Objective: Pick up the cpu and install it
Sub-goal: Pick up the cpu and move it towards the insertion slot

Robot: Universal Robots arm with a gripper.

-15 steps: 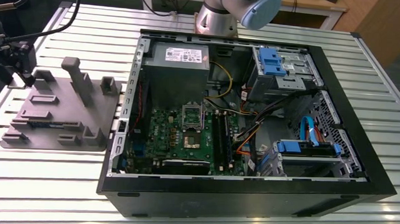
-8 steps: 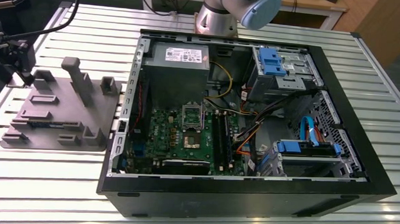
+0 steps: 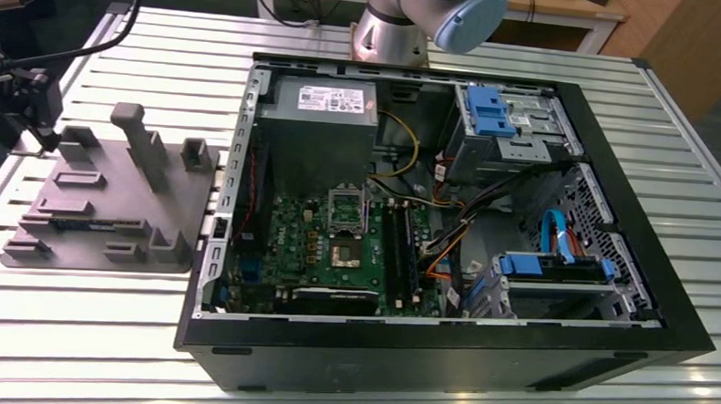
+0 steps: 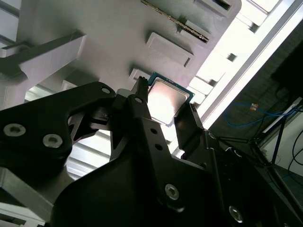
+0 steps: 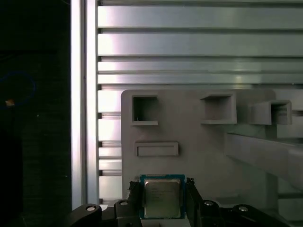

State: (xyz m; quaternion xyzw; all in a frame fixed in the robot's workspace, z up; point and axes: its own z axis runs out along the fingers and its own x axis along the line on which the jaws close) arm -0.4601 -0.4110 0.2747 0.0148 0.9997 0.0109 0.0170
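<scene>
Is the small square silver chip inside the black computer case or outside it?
Outside. The small square silver-topped cpu is at the black gripper, over the gray plastic holder plate beside the black computer case.

The cpu (image 5: pixel 162 197) is a small flat square chip with a shiny silver-gray metal top and a thin teal rim. It lies level, top face up, directly between the jaws, with its two opposite edges (image 4: pixel 165 100) against them.
</scene>
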